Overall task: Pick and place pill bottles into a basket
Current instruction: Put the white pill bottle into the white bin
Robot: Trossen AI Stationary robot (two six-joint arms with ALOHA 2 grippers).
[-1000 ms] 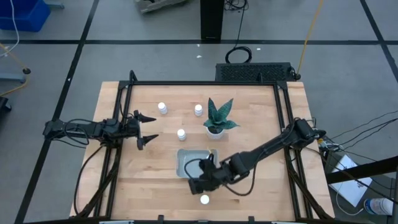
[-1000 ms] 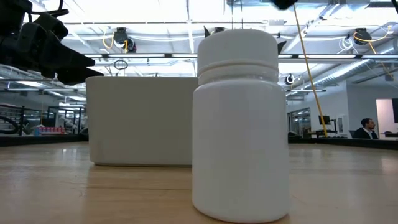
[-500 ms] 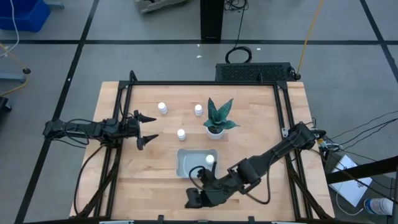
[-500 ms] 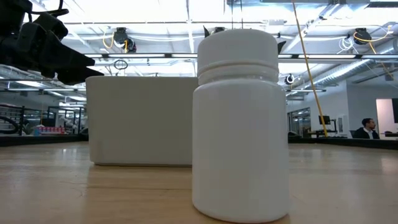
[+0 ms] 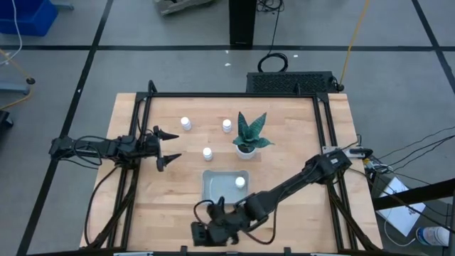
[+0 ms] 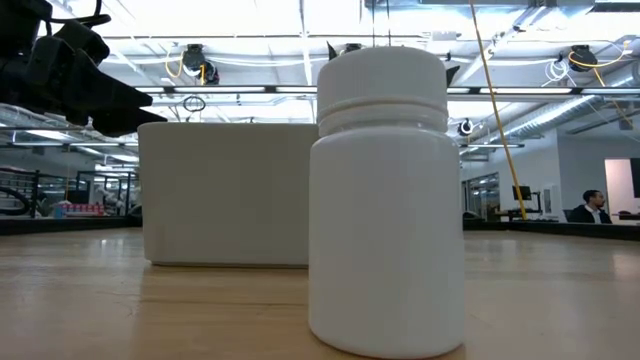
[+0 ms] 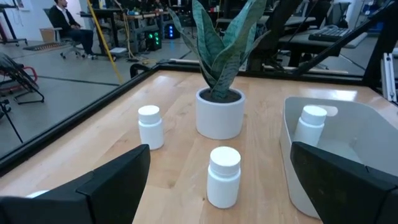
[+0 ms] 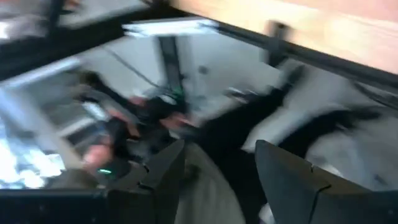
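Observation:
The light grey-blue basket (image 5: pixel 217 188) lies near the table's middle front, and one white pill bottle (image 5: pixel 240 183) stands in it. Three more bottles stand on the wood, one (image 5: pixel 185 123) at the far left, one (image 5: pixel 227 125) by the plant and one (image 5: pixel 207 152) just beyond the basket. Another bottle (image 6: pixel 385 200) stands upright right before the low camera, and my right arm hides it in the high view. My right gripper (image 5: pixel 202 233) is open and empty at the table's near edge. My left gripper (image 5: pixel 169 145) waits open at the left.
A potted plant in a white pot (image 5: pixel 247 148) stands just beyond the basket's far right corner. A black frame (image 5: pixel 227 94) runs along the table's edges. The basket's wall (image 6: pixel 230 195) rises behind the near bottle in the low view. Bare wood lies at the right.
My right gripper has gone from over the basket toward the table's near edge and to the left, out past the front of the basket. The bottle standing in the basket has come into view behind it. The other bottles have stayed where they were.

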